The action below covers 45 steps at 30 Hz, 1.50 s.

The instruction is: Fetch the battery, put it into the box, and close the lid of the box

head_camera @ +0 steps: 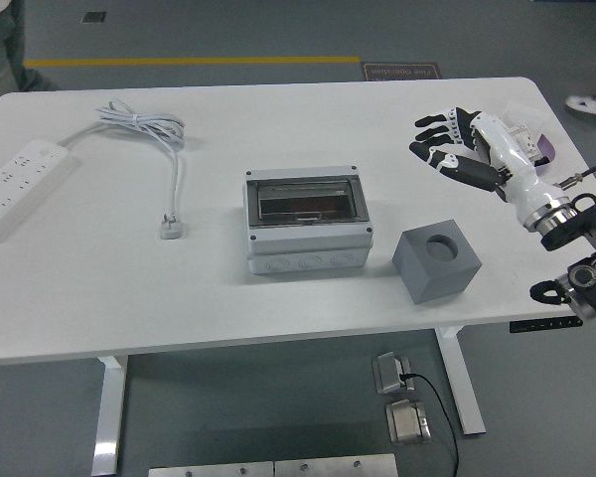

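Note:
A grey junction box (305, 223) with a dark see-through lid sits shut at the table's middle. No battery shows in view; whatever lies under the lid is too dark to make out. My right hand (449, 145), white with black fingers, hovers over the table's right side, well to the right of the box and beyond the grey block (436, 262). Its fingers are spread and hold nothing. My left arm is out of view.
A grey block with a round hole stands right of the box. A white power strip (18, 184) and its coiled cable (144, 127) lie at the left. A small packet (524, 142) rests at the far right. A person stands partly in view at the top left corner.

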### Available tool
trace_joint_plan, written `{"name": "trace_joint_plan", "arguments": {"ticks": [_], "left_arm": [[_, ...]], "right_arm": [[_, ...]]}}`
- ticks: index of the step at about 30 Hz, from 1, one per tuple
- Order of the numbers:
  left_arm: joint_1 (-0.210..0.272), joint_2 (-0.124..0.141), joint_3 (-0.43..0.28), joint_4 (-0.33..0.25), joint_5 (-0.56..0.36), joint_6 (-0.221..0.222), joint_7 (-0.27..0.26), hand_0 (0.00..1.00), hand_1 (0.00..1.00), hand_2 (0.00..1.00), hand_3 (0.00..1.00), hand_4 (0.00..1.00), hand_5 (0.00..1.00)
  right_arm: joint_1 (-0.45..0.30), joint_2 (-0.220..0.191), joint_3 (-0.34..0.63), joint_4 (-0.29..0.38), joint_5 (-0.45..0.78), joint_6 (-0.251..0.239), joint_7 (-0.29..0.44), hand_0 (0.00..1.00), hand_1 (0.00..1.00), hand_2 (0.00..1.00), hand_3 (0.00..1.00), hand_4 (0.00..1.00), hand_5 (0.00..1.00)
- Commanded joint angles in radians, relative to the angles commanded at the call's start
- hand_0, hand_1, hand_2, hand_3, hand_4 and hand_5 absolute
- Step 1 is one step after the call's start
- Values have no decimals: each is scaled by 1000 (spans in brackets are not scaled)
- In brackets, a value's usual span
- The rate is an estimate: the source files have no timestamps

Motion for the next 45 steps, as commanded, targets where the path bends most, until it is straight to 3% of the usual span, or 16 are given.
{"name": "trace_joint_plan", "arguments": {"ticks": [9,10,15,16,18,27,45], "left_arm": [[5,4,-10,0,12,-2,6,633,685,635,651,630,190],[7,3,-10,0,13,-3,7,632,685,635,651,630,189],[16,-5,-5,1,1,-6,7,632,685,635,651,630,189],[16,-6,-1,1,-4,-6,5,632,685,635,650,630,190],[15,-10,5,1,-13,-7,3,632,685,635,650,630,190],[-12,-12,39,4,-45,-8,-10,632,684,635,650,630,189],[-32,-18,17,1,2,-8,1,633,681,634,648,630,189]], "right_arm": [[-64,50,8,41,323,49,100,725,615,621,672,922,590],[-68,52,13,41,355,51,101,725,614,622,670,963,675],[-87,53,48,52,495,56,98,725,614,622,670,963,675],[-91,54,57,54,514,57,96,719,614,621,665,998,776],[-99,57,75,60,549,59,93,719,614,621,665,998,776],[-115,55,109,71,530,55,70,730,614,623,664,998,802],[-131,29,166,103,456,45,55,736,620,631,665,991,840]]}}
